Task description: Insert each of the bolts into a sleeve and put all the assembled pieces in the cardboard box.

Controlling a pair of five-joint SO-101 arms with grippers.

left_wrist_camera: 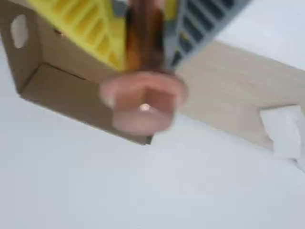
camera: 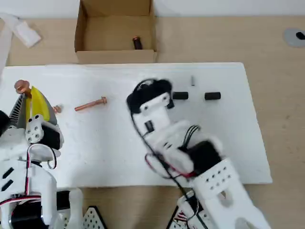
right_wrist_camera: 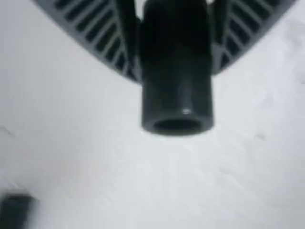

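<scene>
My left gripper (camera: pixel 25 95), with one yellow and one grey finger, is shut on a copper bolt (left_wrist_camera: pixel 143 102) at the mat's left edge, and the bolt's head (camera: pixel 21 87) sticks out past the fingertips. My right gripper (camera: pixel 144 91) is over the middle of the mat, shut on a black sleeve (right_wrist_camera: pixel 176 95) whose open end points outward. A second copper bolt (camera: pixel 91 104) lies loose on the mat, with a small copper piece (camera: pixel 57 109) beside it. Two black sleeves (camera: pixel 179 96) (camera: pixel 212 96) lie to the right of the right gripper. The cardboard box (camera: pixel 114 56) at the back holds one assembled piece (camera: pixel 137 43).
The white mat (camera: pixel 95 152) covers most of the wooden table. A thin grey pin (camera: pixel 193 81) lies behind the loose sleeves. White paper (camera: pixel 21 29) sits at the back left and a grey disc (camera: pixel 294 36) at the back right. The box wall (left_wrist_camera: pixel 52 90) is behind and to the right of the left gripper.
</scene>
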